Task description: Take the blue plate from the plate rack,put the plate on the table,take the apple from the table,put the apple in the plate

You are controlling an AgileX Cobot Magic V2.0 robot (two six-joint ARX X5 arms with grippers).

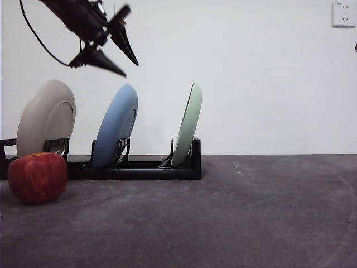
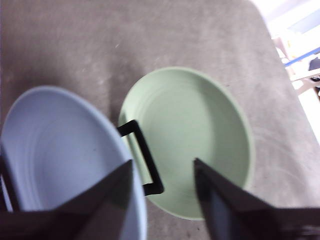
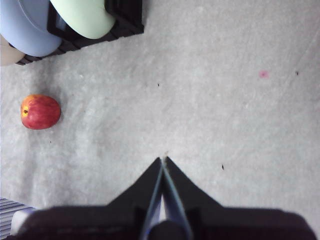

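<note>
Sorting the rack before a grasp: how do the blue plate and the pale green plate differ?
The blue plate is pale blue and sits in the middle slot; the pale green plate sits at the rack's end. The open left gripper hovers above the blue plate, not the green one. Both stand on edge in the plate rack.

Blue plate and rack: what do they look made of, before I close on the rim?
The blue plate looks like matte ceramic or melamine: an even pale surface without glare; I can't tell which. The plate rack looks like moulded black plastic, dull and blocky.
</note>
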